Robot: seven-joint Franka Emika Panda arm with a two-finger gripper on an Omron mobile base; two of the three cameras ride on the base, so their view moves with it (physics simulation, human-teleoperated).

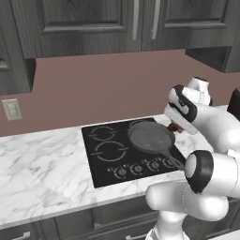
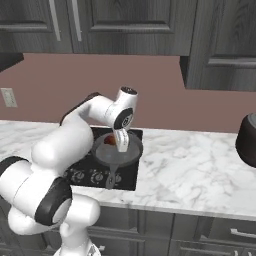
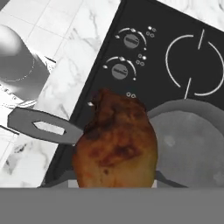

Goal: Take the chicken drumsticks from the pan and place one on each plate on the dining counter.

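My gripper (image 2: 120,143) is shut on one chicken drumstick (image 3: 114,148), a reddish-brown piece that hides the fingertips in the hand view. The drumstick (image 1: 174,126) hangs well above the pan (image 1: 151,137). The pan (image 2: 120,153) is round and dark grey, and it sits on the right side of the black cooktop with its long handle (image 3: 43,127) pointing toward the counter's front edge. What I see of the pan's floor (image 3: 192,144) is bare. The plates and the dining counter are out of view.
The black cooktop (image 1: 112,154) has burner rings and a row of knobs (image 3: 124,70) along its front. It is set in a marble counter (image 2: 200,175). A dark rounded vessel (image 2: 247,140) stands at the far right. Dark cabinets (image 1: 93,23) hang overhead.
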